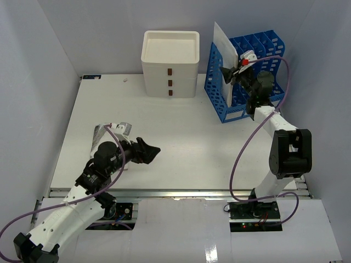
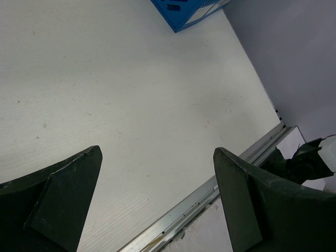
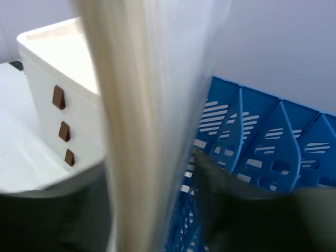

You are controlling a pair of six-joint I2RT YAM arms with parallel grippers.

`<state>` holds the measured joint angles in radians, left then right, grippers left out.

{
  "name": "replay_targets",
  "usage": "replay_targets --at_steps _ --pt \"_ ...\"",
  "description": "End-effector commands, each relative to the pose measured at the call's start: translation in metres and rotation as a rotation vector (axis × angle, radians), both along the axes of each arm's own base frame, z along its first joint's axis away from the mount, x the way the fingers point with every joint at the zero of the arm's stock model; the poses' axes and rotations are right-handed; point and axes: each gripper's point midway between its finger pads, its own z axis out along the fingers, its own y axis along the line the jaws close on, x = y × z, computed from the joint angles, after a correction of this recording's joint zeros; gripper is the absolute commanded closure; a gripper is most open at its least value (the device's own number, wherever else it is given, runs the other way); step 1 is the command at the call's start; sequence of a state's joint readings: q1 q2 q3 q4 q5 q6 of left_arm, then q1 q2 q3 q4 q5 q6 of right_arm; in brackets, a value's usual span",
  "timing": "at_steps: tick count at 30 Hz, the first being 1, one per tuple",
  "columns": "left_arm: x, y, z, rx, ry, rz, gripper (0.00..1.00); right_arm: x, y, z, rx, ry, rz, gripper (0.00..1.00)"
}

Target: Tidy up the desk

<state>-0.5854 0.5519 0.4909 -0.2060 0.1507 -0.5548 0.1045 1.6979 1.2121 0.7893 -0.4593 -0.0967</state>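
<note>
Desk, the big flat white tabletop [image 1: 186, 131], lies under both arms. The left gripper [image 1: 148, 149] hangs over it, fingers wide apart and holding nothing. The right gripper [image 1: 231, 74] has tall white paper sheets [image 1: 224, 49] between its fingers at the blue plastic slotted file rack [image 1: 258, 52]. I cannot tell if it squeezes them.

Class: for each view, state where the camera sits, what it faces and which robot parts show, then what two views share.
Top external: above and behind the robot, looking down on the desk; left arm, right arm, left pincer, right pincer show.
Left wrist: on the left arm, facing the desk and its front rail; its open fingers show.
Right wrist: on the right arm, close behind a paper stack; blurred dark fingers flank it.
Shared: drawer box and blue rack, in top and right-wrist views.
</note>
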Motion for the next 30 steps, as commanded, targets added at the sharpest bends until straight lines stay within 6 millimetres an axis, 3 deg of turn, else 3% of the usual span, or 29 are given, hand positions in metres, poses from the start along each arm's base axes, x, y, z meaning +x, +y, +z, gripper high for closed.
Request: replay_targets --at_steps 1,2,4,6,7,8,10,12,14,17,20,22,26,30 --pt "0.015 0.015 0.002 0.055 0.008 0.108 0.02 -0.030 0.000 0.024 -0.032 -0.123 0.032 0.29" --pt "0.019 0.018 0.003 0.066 0.019 0.139 0.02 -0.039 0.000 0.028 -0.053 -0.115 0.044 0.24" --pt "0.030 0.036 -0.011 0.135 0.094 0.262 0.02 -0.043 -0.001 0.014 -0.118 0.007 0.051 0.15" --pt "0.039 0.046 -0.011 0.195 0.141 0.341 0.02 -0.057 -0.003 0.023 -0.150 0.043 0.057 0.09" --pt "0.042 0.051 -0.023 0.251 0.179 0.362 0.02 -0.062 -0.004 0.016 -0.168 0.068 0.060 0.07" --pt "0.046 0.052 -0.025 0.280 0.197 0.374 0.02 -0.076 -0.006 0.030 -0.179 0.034 0.058 0.04" --pt "0.058 0.056 -0.027 0.354 0.247 0.393 0.02 -0.093 -0.011 0.029 -0.198 0.042 0.045 0.10" --pt "0.071 0.061 -0.042 0.423 0.317 0.405 0.02 -0.103 -0.018 0.029 -0.205 0.074 0.019 0.10" --pt "0.088 0.076 -0.045 0.412 0.349 0.407 0.02 -0.119 -0.017 0.025 -0.165 0.136 0.056 0.10" --pt "0.116 0.109 -0.049 0.397 0.396 0.444 0.02 -0.163 0.005 0.007 -0.144 0.224 0.338 0.10" --pt "0.138 0.148 -0.074 0.444 0.507 0.497 0.02 -0.202 0.021 -0.019 -0.139 0.329 0.542 0.10" --pt "0.150 0.148 -0.078 0.450 0.530 0.445 0.02 -0.214 0.026 -0.032 -0.133 0.360 0.563 0.09" --pt "0.160 0.145 -0.110 0.498 0.614 0.376 0.02 -0.229 0.025 -0.063 -0.134 0.403 0.550 0.10" --pt "0.166 0.147 -0.122 0.533 0.634 0.363 0.03 -0.239 0.027 -0.085 -0.098 0.442 0.573 0.10"
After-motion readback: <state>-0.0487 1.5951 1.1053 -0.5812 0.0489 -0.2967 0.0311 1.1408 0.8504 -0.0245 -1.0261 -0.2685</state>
